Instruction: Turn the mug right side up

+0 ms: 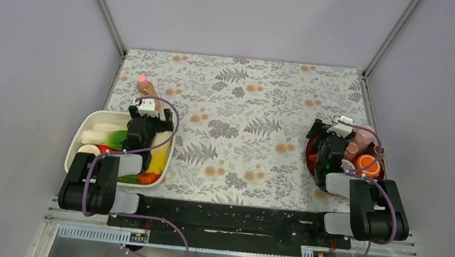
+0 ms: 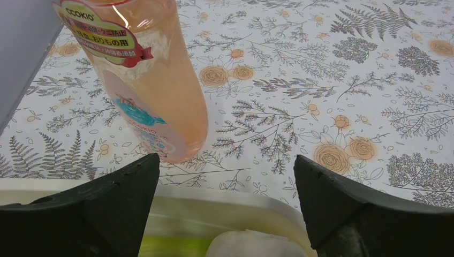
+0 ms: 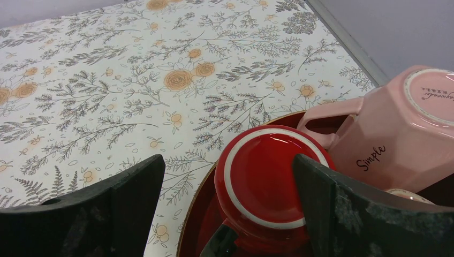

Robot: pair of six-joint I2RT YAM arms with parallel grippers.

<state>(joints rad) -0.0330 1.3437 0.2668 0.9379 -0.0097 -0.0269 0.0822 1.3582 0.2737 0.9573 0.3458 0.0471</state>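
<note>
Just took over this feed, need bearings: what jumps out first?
Two base-up mugs sit on the dark red plate at the right: a red mug under the open right gripper, a pink mug marked Simple leaning beside it. At left, a pink bottle stands just beyond the white tray of vegetables.

We see a robot test cell in a lab: plain grey panels (image 1: 31,53) and aluminium posts (image 1: 104,11) enclose a floral-clothed tabletop (image 1: 240,104), with the left arm (image 1: 97,182) and right arm (image 1: 371,208) bolted to a black rail (image 1: 229,220).
</note>
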